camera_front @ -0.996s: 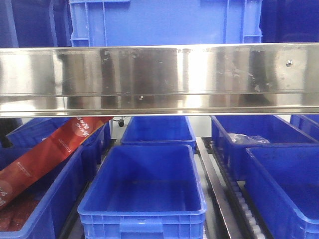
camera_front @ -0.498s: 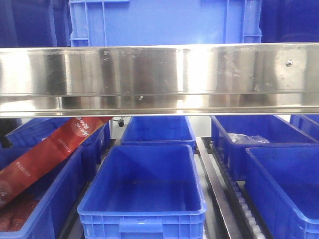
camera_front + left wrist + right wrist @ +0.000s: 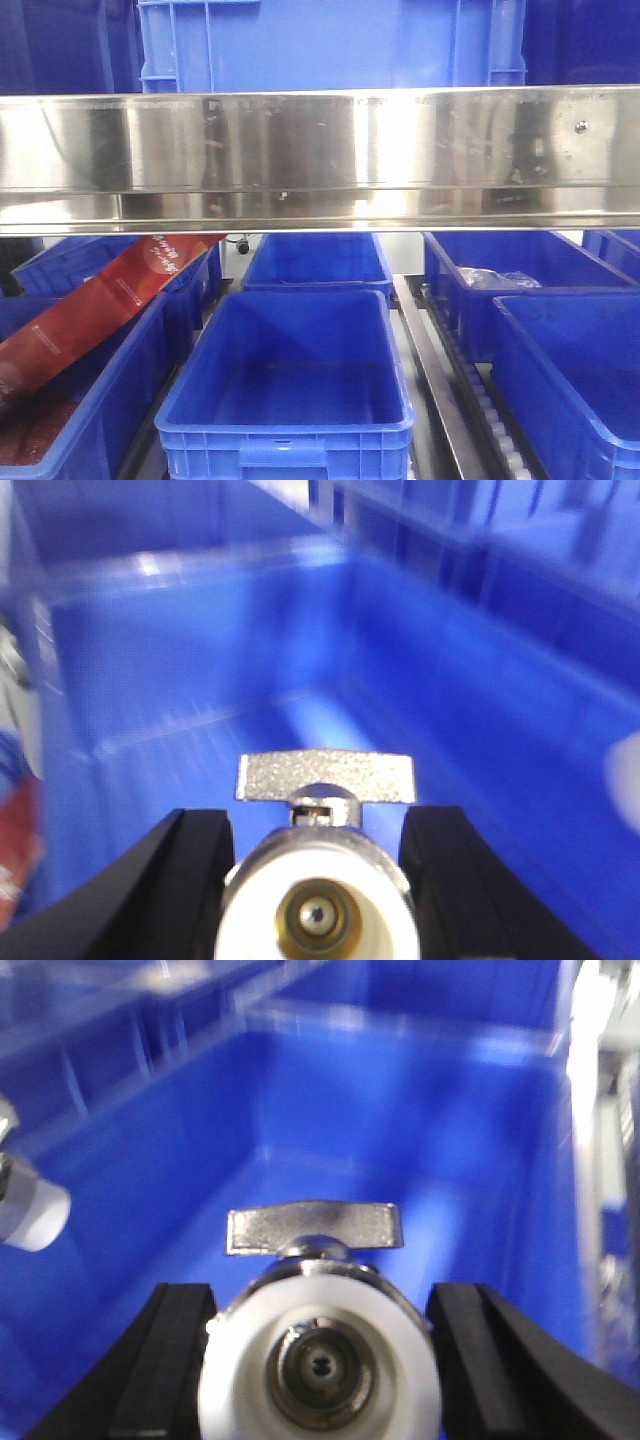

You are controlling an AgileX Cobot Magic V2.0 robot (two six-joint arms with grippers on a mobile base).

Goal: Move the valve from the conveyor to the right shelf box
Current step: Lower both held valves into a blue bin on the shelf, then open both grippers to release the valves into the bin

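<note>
Silver metal valve with a white end [image 3: 318, 900] sat gripped in the left hand [image 3: 318, 880] at the frame's bottom, over a blue plastic box [image 3: 300, 630]; the right hand [image 3: 320, 1360] gripped another silver valve [image 3: 318, 1360].

Front view: bright, sharp; white glare streaks on the steel shelf rail [image 3: 320, 150].
Wrist views: blue boxes [image 3: 330, 660] smeared by blur; valves [image 3: 318, 1345] nearly sharp.

Little of the robot shows. The left hand [image 3: 318, 880] appears as two matte black fingers [image 3: 175, 890], flat-sided wedges widening toward the bottom frame edge. The right hand [image 3: 320, 1360] matches: two black angular fingers [image 3: 165, 1365] with plain, unmarked faces.
</note>
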